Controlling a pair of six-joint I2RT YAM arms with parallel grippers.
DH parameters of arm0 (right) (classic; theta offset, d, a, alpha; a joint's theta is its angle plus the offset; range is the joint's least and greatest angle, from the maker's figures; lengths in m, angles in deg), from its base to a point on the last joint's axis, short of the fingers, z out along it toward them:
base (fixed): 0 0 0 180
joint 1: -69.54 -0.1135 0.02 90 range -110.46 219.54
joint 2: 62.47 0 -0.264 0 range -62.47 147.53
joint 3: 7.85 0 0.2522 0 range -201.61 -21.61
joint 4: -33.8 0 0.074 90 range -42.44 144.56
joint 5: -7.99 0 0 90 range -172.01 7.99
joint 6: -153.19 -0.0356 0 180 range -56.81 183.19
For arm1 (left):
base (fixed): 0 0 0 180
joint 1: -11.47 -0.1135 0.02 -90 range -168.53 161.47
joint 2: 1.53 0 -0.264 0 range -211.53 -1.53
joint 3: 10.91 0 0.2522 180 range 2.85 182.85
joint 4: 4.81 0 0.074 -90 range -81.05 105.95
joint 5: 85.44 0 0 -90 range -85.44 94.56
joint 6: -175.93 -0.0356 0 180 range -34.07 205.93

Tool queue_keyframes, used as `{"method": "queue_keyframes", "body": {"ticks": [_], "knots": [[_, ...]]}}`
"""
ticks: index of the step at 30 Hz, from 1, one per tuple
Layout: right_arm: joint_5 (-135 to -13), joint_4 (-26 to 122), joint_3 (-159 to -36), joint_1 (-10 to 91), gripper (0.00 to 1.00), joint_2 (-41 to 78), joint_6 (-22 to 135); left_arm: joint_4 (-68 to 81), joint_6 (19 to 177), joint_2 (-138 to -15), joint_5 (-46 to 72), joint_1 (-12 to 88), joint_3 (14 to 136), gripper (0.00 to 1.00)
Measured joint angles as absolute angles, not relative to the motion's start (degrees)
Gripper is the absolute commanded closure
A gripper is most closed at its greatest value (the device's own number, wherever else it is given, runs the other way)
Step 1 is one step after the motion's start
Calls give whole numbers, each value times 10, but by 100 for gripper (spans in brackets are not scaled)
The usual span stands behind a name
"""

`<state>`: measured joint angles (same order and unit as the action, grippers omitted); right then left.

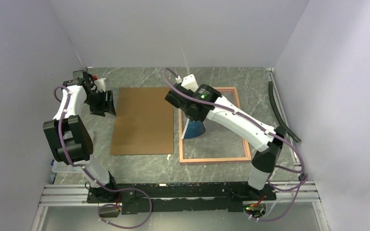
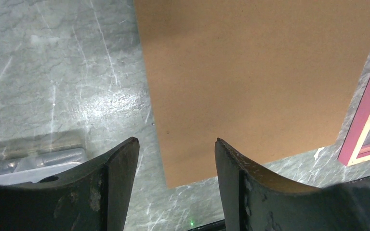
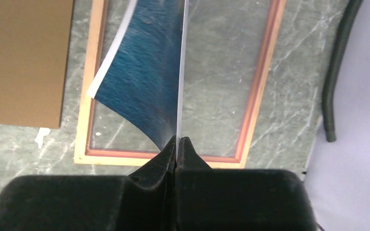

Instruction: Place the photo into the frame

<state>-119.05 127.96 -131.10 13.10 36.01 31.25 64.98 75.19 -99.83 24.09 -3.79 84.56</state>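
The frame (image 1: 215, 160) lies flat right of centre, its light wood back up, with the clear pane inside. In the right wrist view its near border (image 3: 125, 159) runs just beyond my fingers. My right gripper (image 1: 192, 126) is shut on the photo (image 1: 194, 130), which hangs on edge over the frame's left half. The right wrist view shows its blue printed side curling left (image 3: 142, 82) from my closed right gripper (image 3: 177, 140). My left gripper (image 1: 104, 107) is open and empty above the table, left of the backing board; its tips (image 2: 177, 140) straddle the board's near corner.
The plain brown backing board (image 1: 142, 120) lies flat between the arms, left of the frame, and fills much of the left wrist view (image 2: 255, 72). A dark hose (image 1: 279, 108) runs along the right wall. A small white scrap (image 1: 168, 156) lies by the board's near right corner.
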Motion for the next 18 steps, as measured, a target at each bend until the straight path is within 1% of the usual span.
{"method": "queue_keyframes", "body": {"ticks": [4, 9, 14, 18], "knots": [[-1229, 1310, -1361, 114, 100, 399, 320, 649, 753, -998, 237, -30, 844, 36], [-1297, 1314, -1412, 116, 100, 403, 355, 650, 753, -998, 231, -29, 841, 36], [-1341, 1317, -1414, 128, 100, 414, 393, 650, 756, -998, 227, -25, 841, 36], [-1345, 1318, -1381, 132, 100, 441, 411, 650, 757, -996, 226, -23, 841, 36]]}}
